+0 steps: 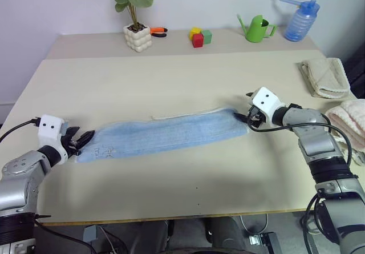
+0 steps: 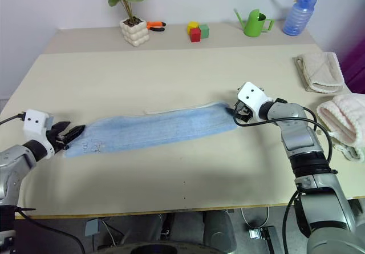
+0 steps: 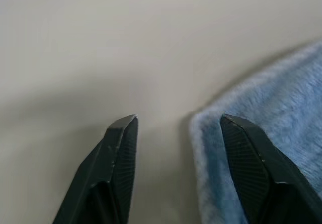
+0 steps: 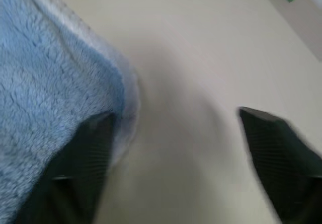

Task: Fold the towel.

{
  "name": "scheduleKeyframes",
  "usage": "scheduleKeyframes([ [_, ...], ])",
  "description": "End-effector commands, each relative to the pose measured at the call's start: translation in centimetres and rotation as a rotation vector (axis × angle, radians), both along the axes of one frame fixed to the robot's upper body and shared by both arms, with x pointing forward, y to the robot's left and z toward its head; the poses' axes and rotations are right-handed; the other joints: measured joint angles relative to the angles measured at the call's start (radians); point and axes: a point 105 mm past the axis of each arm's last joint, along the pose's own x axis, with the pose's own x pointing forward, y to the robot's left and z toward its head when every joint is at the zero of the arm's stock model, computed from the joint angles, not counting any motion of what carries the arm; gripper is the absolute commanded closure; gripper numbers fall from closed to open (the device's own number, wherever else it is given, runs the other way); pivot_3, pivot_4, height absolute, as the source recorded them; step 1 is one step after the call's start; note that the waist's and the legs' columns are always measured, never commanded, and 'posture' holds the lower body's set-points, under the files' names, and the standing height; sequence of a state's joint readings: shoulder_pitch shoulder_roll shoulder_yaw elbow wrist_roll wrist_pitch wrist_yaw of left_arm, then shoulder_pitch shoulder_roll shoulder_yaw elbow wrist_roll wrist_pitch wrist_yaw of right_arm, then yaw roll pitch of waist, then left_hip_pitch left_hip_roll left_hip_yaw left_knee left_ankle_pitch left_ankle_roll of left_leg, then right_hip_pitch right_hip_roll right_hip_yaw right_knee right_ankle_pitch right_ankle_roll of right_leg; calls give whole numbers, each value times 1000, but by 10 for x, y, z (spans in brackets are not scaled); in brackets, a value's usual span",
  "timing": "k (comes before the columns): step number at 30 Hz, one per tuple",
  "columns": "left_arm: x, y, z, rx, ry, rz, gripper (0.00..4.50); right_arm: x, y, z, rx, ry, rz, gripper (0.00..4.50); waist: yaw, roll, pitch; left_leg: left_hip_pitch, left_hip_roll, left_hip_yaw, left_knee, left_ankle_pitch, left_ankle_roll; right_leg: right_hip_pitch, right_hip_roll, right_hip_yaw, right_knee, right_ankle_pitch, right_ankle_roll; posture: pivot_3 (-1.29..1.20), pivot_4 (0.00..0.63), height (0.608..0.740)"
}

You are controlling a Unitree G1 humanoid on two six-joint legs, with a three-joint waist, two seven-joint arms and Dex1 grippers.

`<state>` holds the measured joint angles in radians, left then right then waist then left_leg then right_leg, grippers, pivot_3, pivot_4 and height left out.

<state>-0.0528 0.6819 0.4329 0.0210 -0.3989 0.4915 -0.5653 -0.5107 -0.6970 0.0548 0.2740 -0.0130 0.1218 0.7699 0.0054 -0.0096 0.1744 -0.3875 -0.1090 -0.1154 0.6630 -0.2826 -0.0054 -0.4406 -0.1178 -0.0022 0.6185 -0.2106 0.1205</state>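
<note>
Lying long and limp on the worktop [image 1: 171,191], your soft, light towel [image 1: 165,133] will sag; pinch its end corners. Left end effector [image 1: 80,140] and right end effector [image 1: 244,116] gape, gripping nothing.

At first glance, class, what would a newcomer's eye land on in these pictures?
First the long light blue terry towel, folded into a narrow strip across the middle of the beige table. Next the two black-fingered grippers at its ends, the left gripper and the right gripper, both open beside the cloth. Then the bright things along the far edge: a green watering can and a blue bottle.
</note>
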Motion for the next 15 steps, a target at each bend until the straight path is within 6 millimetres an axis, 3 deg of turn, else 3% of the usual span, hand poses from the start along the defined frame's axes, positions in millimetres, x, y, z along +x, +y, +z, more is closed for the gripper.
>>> scheduleKeyframes([
  [1,-6,25,28,-47,-123,133,1753,-12,-12,31,68,-73,-40,18,3,0,0,0,0,0,0,0,0,0,0,0,0,0,0,0,150,732],
  [5,-3,24,42,-2,-190,153,1753,-38,-10,44,315,-1,-51,18,9,0,0,0,0,0,1,-1,1,0,0,0,0,0,0,0,150,732],
  [7,4,2,47,53,-201,59,1753,-58,-6,38,404,95,-33,18,12,-1,-1,0,0,-1,1,-3,4,1,0,0,0,0,0,0,150,732],
  [10,10,-49,53,100,-230,-168,1753,-81,-2,29,531,222,-29,18,15,-1,-1,0,-1,-2,1,-3,5,3,0,0,-1,0,0,0,150,732],
  [12,10,-93,55,71,-238,-350,1753,-92,-1,23,651,303,-67,18,11,-1,-1,0,-1,-2,2,-3,5,4,-1,0,-2,0,0,0,150,732],
  [14,-6,-156,49,40,-206,-641,1753,-107,5,3,733,418,-125,18,9,-1,-1,0,0,-1,2,-3,6,4,-1,0,-2,1,0,0,150,732],
  [15,-14,-174,44,42,-182,-731,1753,-113,9,-5,755,460,-143,18,9,-1,-1,0,0,-1,1,-4,6,4,-1,0,-2,1,0,0,150,732],
])
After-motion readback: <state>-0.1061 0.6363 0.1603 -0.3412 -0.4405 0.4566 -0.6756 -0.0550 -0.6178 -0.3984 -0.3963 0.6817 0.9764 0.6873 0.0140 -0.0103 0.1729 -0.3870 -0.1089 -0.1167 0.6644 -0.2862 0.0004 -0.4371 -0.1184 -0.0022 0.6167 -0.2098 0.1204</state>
